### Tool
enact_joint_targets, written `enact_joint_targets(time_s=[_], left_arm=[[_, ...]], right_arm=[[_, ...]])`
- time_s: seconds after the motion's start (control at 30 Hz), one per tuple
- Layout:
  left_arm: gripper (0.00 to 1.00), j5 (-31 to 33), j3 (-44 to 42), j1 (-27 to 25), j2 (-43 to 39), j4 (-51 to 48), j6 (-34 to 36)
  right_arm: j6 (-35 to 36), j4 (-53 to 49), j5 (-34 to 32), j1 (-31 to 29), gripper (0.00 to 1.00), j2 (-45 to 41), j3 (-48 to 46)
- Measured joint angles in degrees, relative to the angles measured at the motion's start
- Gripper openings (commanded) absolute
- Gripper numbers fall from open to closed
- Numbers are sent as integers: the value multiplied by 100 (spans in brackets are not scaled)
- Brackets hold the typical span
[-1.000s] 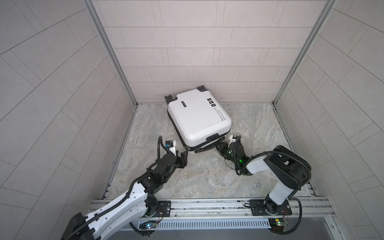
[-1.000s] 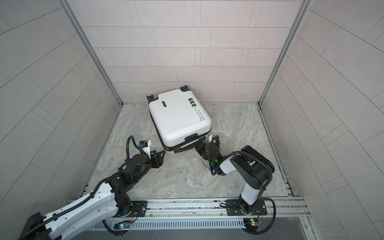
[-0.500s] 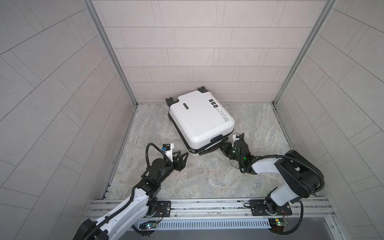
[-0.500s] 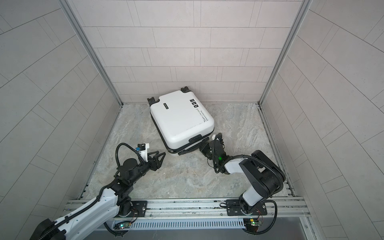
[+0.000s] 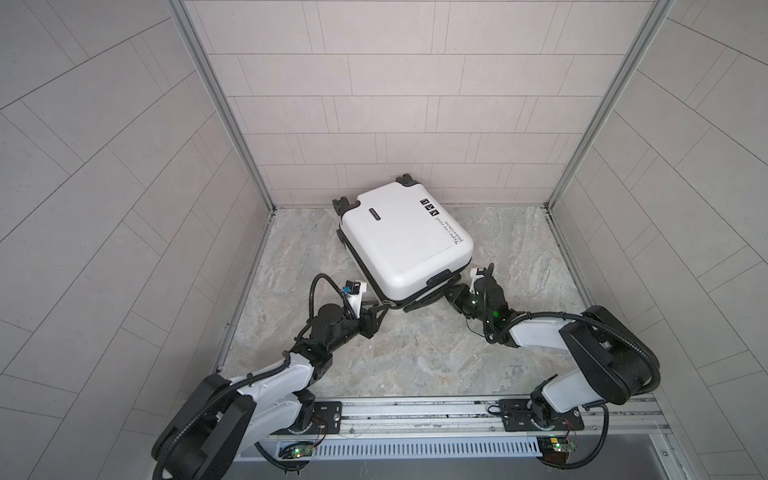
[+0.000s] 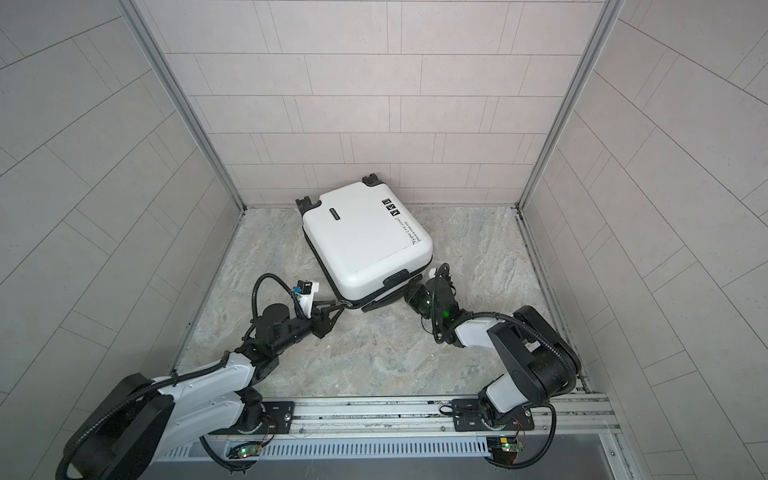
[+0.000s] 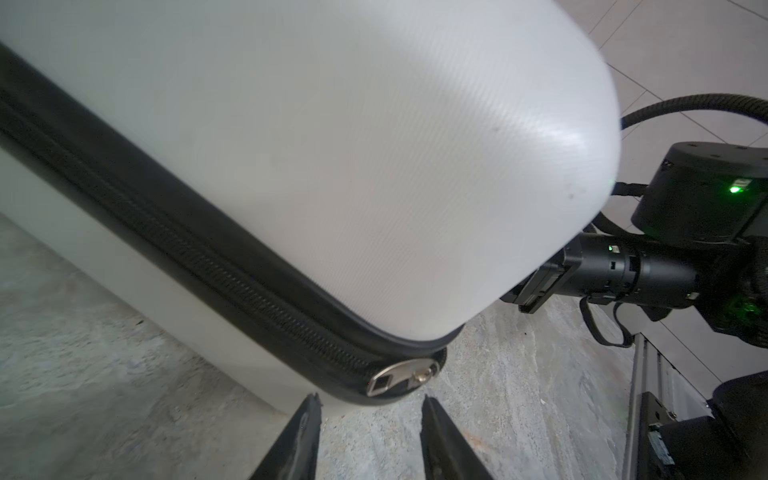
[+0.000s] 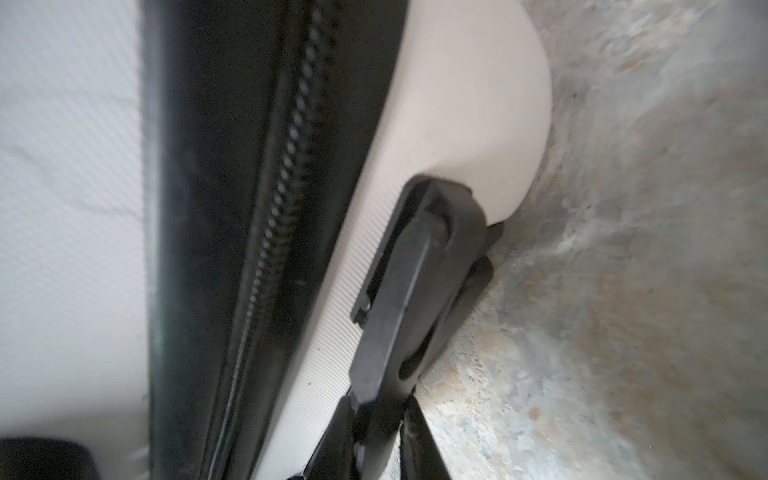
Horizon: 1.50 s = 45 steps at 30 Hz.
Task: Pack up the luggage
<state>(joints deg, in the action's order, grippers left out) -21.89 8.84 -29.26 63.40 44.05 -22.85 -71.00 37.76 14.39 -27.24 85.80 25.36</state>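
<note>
The luggage (image 5: pixel 405 245) (image 6: pixel 365 245) is a white hard-shell suitcase with its lid down, lying askew on the floor, wheels toward the back wall. My left gripper (image 5: pixel 384 308) (image 6: pixel 338 309) (image 7: pixel 370 405) is open at its near left corner. The silver zipper pull (image 7: pixel 401 376) sits just ahead of the fingertips, untouched. My right gripper (image 5: pixel 451 293) (image 6: pixel 409 297) (image 8: pixel 376 411) is shut on the luggage's black handle (image 8: pixel 415 270) at the near right edge. The zipper band (image 7: pixel 216 266) looks closed along this side.
Tiled walls (image 5: pixel 374 124) close in the back and both sides, with the suitcase wheels (image 5: pixel 405 179) close to the back wall. The marble floor (image 5: pixel 415 353) lies between the suitcase and the metal rail (image 5: pixel 415 409) at the front.
The left arm pulled back, then came forward to the suitcase's near left corner with narrower jaws. The suitcase shifted a little to the right. The right gripper kept hold of the handle.
</note>
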Motion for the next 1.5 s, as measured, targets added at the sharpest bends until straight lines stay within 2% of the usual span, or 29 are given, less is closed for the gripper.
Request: enact_joint_targets(time_s=[0.17,0.5,0.8,1.17,1.5], left_arm=[[45,-164,33,0,358,424,-2],[43,-337,142,-2,551,496,0],[37,-157,323,-190,518,157,140],[39,-85,334,-385,356,-7,203],[29,-98,424,-503,225,-192,319]], right_arm=[[22,-13,44,22,0,-4,0],[33,-52,-26,79,0,-42,0],[31,-50,-127,107,0,-50,0],[33,-72,-164,105,0,-63,-4],[33,-63,-164,105,0,-66,-11]])
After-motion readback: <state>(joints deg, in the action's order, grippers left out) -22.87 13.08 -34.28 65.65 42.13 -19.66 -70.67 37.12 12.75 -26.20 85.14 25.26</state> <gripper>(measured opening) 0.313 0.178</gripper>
